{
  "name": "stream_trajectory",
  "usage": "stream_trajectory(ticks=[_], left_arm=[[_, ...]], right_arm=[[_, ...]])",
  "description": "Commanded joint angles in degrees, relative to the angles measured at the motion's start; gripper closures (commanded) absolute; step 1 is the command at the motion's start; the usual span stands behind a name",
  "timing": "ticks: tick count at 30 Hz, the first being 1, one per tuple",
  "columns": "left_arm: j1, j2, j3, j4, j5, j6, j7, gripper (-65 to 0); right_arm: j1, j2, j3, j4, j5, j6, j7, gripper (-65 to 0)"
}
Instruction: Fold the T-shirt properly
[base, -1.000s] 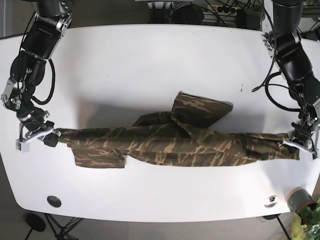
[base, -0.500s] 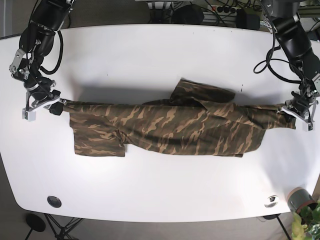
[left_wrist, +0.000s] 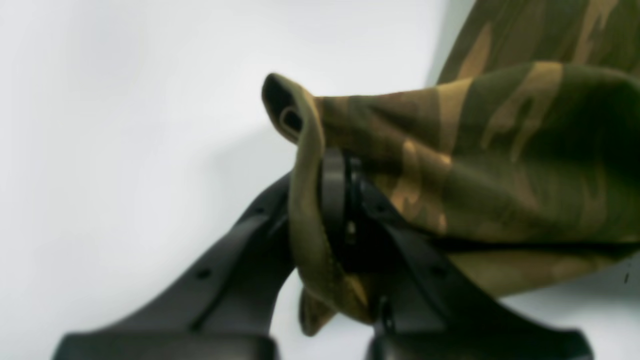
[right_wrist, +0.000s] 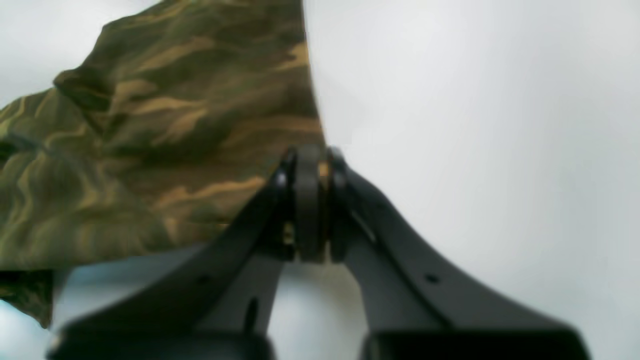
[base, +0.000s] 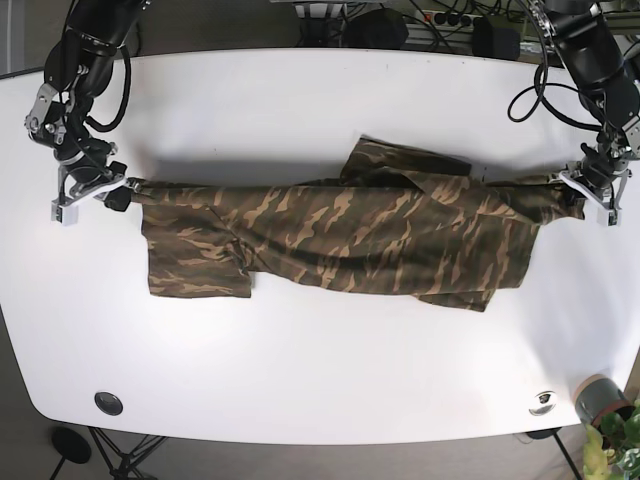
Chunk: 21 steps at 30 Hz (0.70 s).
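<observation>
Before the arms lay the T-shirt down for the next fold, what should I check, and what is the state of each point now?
1. Left end effector holds cloth: ok, shut on a bunched edge of the T-shirt.
2. Right end effector holds cloth: ok, shut on the shirt's edge.
3. Top edge stretched between both arms: ok, nearly straight in the base view.
4. Shirt lies flat: not ok, a flap is folded up near the middle top, and wrinkles remain.
5. Lower hem even: not ok, the bottom edge is stepped.
6. Free space on the table in front: ok.
</observation>
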<state>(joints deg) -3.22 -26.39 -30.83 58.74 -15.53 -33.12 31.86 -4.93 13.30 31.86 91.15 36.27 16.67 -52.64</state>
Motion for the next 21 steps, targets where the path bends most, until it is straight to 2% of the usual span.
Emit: stream_trajectory(ticks=[1, 4, 9, 13, 18, 20, 21], left_arm=[[0.7, -1.3, 0.0, 0.9, 0.4, -1.6, 0.5, 0.0], [3.1, -1.4, -0.1, 2.3, 0.7, -3.5, 0.5, 0.0], [11.0, -1.3, -0.4, 11.0, 0.4, -3.7, 0.5, 0.0], [17.4, -0.7, -3.9, 19.4, 0.4, -3.8, 0.5, 0.0], [21.9, 2.7, -7.5, 28.4, 0.5, -3.8, 0.5, 0.0], [22.3, 2.8, -7.8, 29.8, 0.5, -3.8, 0.6, -2.2], [22.3, 2.8, -7.8, 30.4, 0.5, -3.8, 0.6, -5.8]], right_arm=[[0.8, 0.7, 0.4, 2.4, 1.0, 0.17, 1.6, -2.1], [0.8, 0.5, 0.4, 3.2, 1.0, 0.08, 1.6, -2.1], [1.0, -0.5, 0.4, 3.5, 1.0, 0.08, 1.6, -2.1], [1.0, -0.8, -0.1, 3.6, 1.0, 0.08, 1.6, -2.1], [1.0, -0.8, -0.2, 3.6, 1.0, 0.43, 1.6, -2.1], [0.9, -0.7, -0.2, 3.6, 1.0, 0.52, 1.6, -2.1], [0.9, -0.7, -0.2, 3.6, 1.3, 0.52, 1.6, -2.1]])
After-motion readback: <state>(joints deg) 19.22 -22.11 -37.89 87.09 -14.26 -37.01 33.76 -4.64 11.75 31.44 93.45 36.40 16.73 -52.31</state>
